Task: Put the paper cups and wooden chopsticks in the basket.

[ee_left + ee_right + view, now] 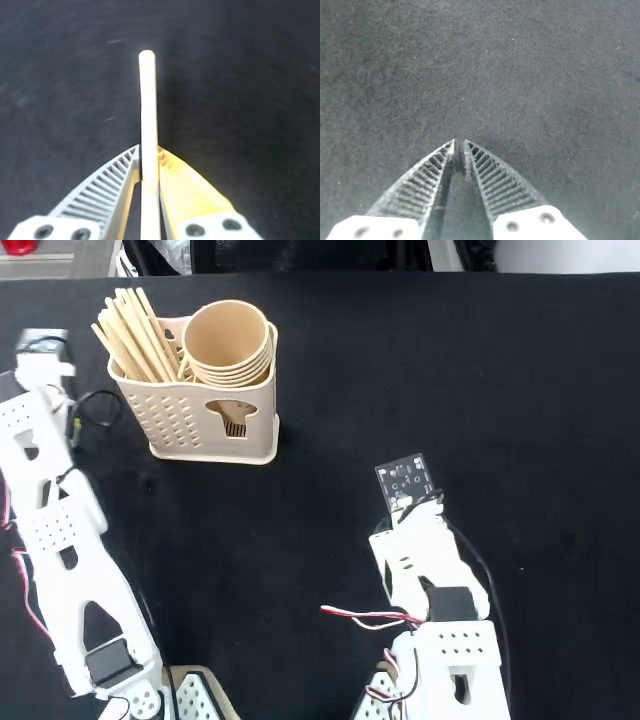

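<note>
Left wrist view, nearest first: left tool [149,148], one finger pale grey and one yellow, both ribbed with open slats, clamped on a single chopstick [147,100]. Round, pale, smooth wood, running straight out between the fingers and well past their tips, blunt end over the table [250,75]. Beneath it, black cloth, matt and finely fuzzy, flecked with a little lint.

Right wrist view: right tool [459,145], two grey fingers with the same ribbed slats, tips together, above the same black cloth.

High view, from the near edge outward: right arm [435,610] in white printed plastic, red and white wires [365,617] at its base, a small black circuit board [405,480] at its far end. Left arm [60,540] along the left side of the table, white, with perforated panels.

Farther back, close beside the far end of the left arm, the basket [200,425]: beige plastic, upright, walls pierced with rows of small slots and one larger cut-out. Inside, on one side, a bundle of chopsticks [135,330], tilted and fanned above the rim. Just beside them, a nested stack of tan paper cups [228,335], mouth up, rims ringed one under another.

Beyond the table's far edge, a strip of room: a red object [18,245] at the corner, dark shapes, a pale patch.
</note>
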Available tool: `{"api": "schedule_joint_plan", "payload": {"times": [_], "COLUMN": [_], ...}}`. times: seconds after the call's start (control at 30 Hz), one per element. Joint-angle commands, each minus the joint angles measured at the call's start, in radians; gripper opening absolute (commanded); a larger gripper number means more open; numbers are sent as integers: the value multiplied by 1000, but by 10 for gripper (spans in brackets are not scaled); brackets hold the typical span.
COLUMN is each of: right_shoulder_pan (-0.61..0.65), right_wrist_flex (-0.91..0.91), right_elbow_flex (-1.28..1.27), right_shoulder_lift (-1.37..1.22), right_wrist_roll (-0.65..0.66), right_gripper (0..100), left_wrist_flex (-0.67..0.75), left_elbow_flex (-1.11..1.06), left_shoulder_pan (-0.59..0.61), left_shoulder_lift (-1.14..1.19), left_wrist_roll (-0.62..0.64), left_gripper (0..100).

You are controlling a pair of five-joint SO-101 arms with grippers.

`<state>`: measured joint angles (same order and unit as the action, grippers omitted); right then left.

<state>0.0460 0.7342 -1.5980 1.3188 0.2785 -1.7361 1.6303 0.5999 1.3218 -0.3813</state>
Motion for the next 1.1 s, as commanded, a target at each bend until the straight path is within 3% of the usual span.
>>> {"api": "schedule_joint_plan", "payload": {"times": [0.0, 0.17, 0.9, 1.07], "right_shoulder_pan": [-5, -5, -5, -5], "right_wrist_flex": [-8, -8, -8, -8], "right_elbow_flex": [25, 25, 25, 25], "right_shoulder_lift": [13, 13, 13, 13], "right_wrist_roll": [8, 8, 8, 8], "right_gripper": [11, 11, 11, 11], "left_wrist_flex": [6, -14, -21, -25], "left_elbow_flex": [41, 39, 38, 36], "left_shoulder_pan": [12, 18, 7, -73], "left_shoulder_lift": [-178, -382, -1008, -1120], "left_wrist_roll": [140, 269, 549, 586], "left_gripper": [30, 30, 30, 30]}}
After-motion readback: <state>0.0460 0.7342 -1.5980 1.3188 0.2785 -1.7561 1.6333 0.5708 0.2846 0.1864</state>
